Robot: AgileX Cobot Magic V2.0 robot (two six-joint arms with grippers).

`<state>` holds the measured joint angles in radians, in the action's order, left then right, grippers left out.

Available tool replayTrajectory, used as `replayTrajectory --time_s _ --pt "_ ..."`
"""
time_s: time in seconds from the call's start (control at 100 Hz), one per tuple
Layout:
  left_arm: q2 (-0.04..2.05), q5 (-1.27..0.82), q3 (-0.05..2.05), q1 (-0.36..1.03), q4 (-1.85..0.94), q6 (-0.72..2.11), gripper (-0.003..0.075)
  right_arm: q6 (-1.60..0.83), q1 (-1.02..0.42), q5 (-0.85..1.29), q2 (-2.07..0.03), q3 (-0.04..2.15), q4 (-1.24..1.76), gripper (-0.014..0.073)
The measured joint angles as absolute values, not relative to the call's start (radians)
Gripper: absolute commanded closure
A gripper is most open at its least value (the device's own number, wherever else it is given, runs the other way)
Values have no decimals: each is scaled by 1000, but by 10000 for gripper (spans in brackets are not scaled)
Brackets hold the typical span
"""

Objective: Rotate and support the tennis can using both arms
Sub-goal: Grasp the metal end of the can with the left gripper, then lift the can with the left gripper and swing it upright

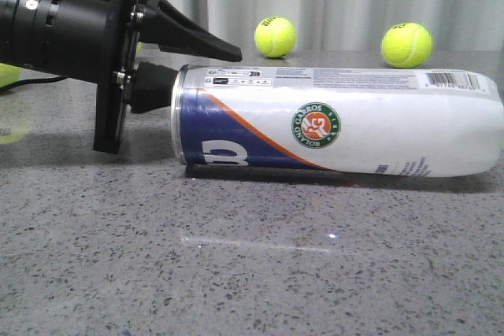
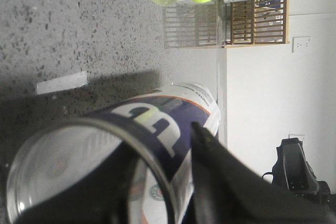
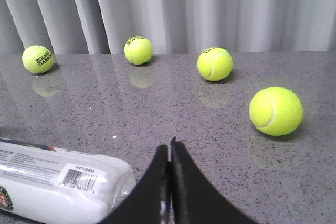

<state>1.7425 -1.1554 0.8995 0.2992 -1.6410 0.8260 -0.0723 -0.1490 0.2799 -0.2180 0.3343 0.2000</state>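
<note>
The tennis can [image 1: 339, 120] lies on its side on the grey table, its open metal-rimmed end to the left and its barcode end to the right. My left gripper [image 1: 197, 64] is open and straddles the rim. One black finger [image 1: 201, 37] lies over the outside of the can and the other reaches inside the mouth. In the left wrist view the can [image 2: 157, 124] fills the lower part, with the outer finger [image 2: 210, 156] beside the navy panel. My right gripper [image 3: 169, 148] is shut and empty, just beside the can's barcode end [image 3: 63, 187].
Tennis balls lie on the grey table [image 1: 252, 273]: two behind the can [image 1: 275, 36] [image 1: 406, 44] and one at the far left edge [image 1: 6, 75]. The right wrist view shows several balls, the nearest one [image 3: 275, 110] on the far side of the right gripper from the can. Grey curtains hang behind the table.
</note>
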Motion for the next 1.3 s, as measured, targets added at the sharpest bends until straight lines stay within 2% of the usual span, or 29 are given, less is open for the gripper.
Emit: replayTrajectory --time_s 0.13,0.48,0.79,1.06,1.3 --pt "1742 -1169 899 299 -1652 826 742 -72 -149 280 -218 334 200 650" --pt "1736 -1190 901 300 -1697 860 741 -71 -149 280 -218 334 200 650" --pt "1577 -1165 967 300 -1647 899 741 -72 -149 280 -218 334 200 650" --pt "1401 -1114 1174 300 -1317 760 741 -72 -149 280 -218 334 200 650" --pt "1344 -1120 1384 300 -952 555 741 -71 -149 280 -218 334 200 650"
